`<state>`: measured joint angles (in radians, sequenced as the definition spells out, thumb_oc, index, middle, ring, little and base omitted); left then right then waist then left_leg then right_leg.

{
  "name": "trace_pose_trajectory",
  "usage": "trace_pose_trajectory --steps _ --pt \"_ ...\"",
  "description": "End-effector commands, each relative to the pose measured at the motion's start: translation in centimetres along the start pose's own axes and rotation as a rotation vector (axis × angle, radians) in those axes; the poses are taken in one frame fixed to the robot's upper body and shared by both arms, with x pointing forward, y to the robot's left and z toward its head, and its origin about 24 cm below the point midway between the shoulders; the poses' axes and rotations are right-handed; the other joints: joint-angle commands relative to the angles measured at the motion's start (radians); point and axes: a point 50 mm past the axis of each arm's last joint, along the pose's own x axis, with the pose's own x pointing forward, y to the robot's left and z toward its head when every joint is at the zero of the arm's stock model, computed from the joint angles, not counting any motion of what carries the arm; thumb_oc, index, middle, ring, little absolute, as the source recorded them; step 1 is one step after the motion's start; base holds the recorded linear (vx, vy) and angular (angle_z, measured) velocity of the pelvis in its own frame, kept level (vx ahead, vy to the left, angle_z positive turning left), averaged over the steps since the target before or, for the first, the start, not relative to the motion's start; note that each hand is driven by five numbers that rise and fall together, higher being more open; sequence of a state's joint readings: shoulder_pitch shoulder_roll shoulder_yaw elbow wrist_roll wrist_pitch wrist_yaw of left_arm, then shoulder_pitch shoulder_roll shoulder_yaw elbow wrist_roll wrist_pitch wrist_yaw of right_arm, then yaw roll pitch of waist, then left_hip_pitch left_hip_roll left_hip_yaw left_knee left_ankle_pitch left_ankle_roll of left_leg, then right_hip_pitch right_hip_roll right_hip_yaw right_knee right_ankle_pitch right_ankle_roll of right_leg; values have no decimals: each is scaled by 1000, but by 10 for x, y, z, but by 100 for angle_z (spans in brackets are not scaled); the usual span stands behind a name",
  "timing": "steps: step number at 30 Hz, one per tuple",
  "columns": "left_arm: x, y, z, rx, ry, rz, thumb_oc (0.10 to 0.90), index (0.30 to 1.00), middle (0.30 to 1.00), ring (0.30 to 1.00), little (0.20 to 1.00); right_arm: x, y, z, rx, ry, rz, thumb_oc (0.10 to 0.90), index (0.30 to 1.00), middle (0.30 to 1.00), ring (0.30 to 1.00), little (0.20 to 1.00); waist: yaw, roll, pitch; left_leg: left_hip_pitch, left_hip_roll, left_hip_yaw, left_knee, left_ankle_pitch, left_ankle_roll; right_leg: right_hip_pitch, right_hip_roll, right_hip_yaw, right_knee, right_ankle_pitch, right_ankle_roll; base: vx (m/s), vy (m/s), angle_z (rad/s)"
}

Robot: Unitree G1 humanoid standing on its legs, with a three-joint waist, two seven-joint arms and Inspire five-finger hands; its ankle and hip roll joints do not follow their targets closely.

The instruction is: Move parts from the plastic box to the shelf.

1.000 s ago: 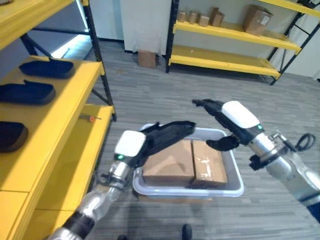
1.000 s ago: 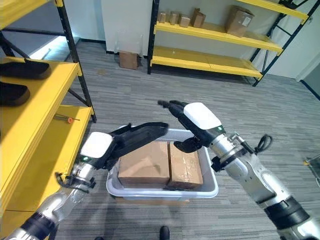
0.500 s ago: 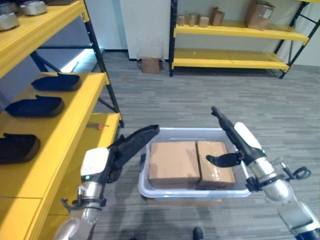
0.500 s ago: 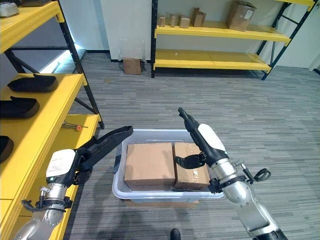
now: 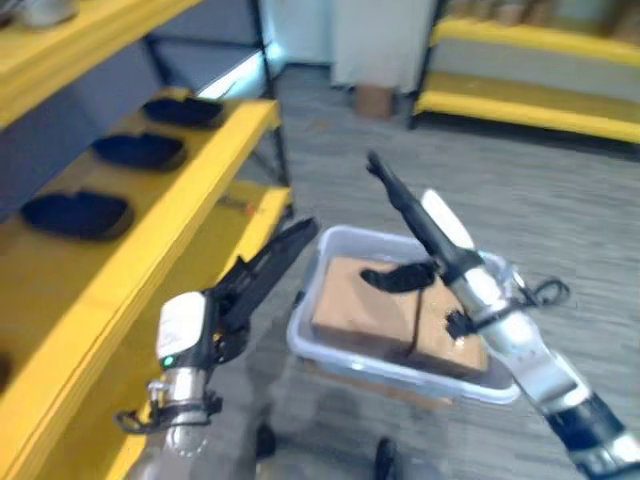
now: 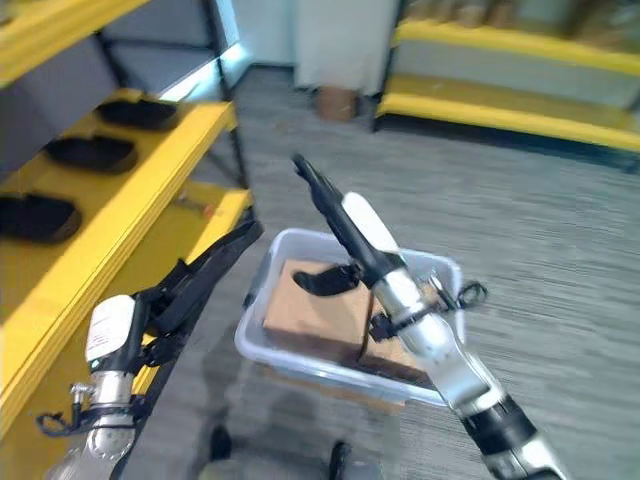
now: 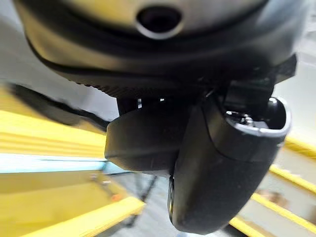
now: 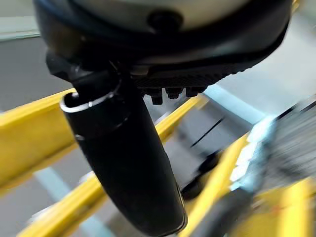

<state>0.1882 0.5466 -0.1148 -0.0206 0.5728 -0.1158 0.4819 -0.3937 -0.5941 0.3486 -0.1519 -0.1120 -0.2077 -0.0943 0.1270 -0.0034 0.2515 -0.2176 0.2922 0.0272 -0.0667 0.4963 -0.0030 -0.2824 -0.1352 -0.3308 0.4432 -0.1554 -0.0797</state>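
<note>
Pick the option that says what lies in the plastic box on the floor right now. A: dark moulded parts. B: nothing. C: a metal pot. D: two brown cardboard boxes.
D: two brown cardboard boxes lie side by side in the plastic box.

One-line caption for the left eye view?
Right hand open and empty above the box of cartons, left hand closed on a dark part beside the shelf.

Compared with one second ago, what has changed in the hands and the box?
Both hands have left the cardboard boxes. The left hand, with fingers closed on a dark part, has drawn back to the shelf side of the plastic box; the right hand, fingers straight, has lifted above it. The right hand holds nothing. The camera has shifted as well. The cardboard boxes stay inside the plastic box; dark parts stay on the yellow shelf.
</note>
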Motion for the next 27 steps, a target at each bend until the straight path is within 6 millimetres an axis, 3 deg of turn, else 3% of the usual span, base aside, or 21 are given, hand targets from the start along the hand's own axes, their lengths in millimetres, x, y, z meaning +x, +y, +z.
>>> trace_pose_trajectory --steps 1,2,3,7,9,10,14,21,27 --pt "28 50 21 -23 -181 247 400 300 300 300 300 -20 -15 10 44 -55 -105 900 1000 1000 1000 1000 -82 -35 -92 155 1 71 72 -197 -149 221 -2 -10 -317 131 138 -155 -33 119" --pt "29 50 22 -22 -190 247 400 300 300 300 300 -23 -16 9 45 -47 -107 900 1000 1000 1000 1000 -89 -38 -98 164 4 92 113 -224 -143 227 -12 -34 -335 140 138 -176 -12 113" --pt "28 48 23 -40 -189 244 400 300 300 300 300 -34 -13 0 76 18 -122 900 1000 1000 1000 1000 -102 -38 -113 204 -5 104 176 -296 -131 237 -28 -81 -368 154 140 -123 4 104" --pt "28 47 25 -49 -191 246 400 300 300 300 300 -51 -12 -12 90 104 -140 900 1000 1000 1000 1000 -127 -31 -130 279 -29 107 215 -362 -127 245 -49 -134 -385 180 150 -61 94 112" --pt "27 47 24 -33 -191 248 400 300 300 300 300 -62 -12 -18 87 157 -155 900 1000 1000 1000 1000 -145 -15 -144 335 -33 114 180 -412 -135 251 -57 -149 -379 177 174 8 304 75" --pt "24 44 22 -17 -178 239 400 300 300 300 300 -80 -14 -26 78 231 -189 900 1000 1000 1000 1000 -158 -4 -160 350 -33 171 64 -434 -128 254 -90 -180 -362 195 197 41 339 85" --pt "21 46 20 22 -177 238 400 300 300 300 300 -92 -15 -30 75 281 -215 900 1000 1000 1000 1000 -138 -2 -170 349 -75 153 -7 -479 -109 268 -136 -207 -362 228 233 2 310 71" --pt "13 62 11 103 -161 297 400 300 300 300 300 -89 -2 -30 121 285 -178 900 1000 1000 1000 1000 -74 -60 -164 319 -205 73 12 -555 -43 336 -257 -262 -405 368 321 19 285 44" --pt "13 66 9 144 -154 321 400 300 300 300 300 -93 8 -36 156 335 -184 900 1000 1000 1000 1000 -44 -94 -166 288 -302 24 31 -580 1 362 -336 -291 -428 484 342 5 268 54"
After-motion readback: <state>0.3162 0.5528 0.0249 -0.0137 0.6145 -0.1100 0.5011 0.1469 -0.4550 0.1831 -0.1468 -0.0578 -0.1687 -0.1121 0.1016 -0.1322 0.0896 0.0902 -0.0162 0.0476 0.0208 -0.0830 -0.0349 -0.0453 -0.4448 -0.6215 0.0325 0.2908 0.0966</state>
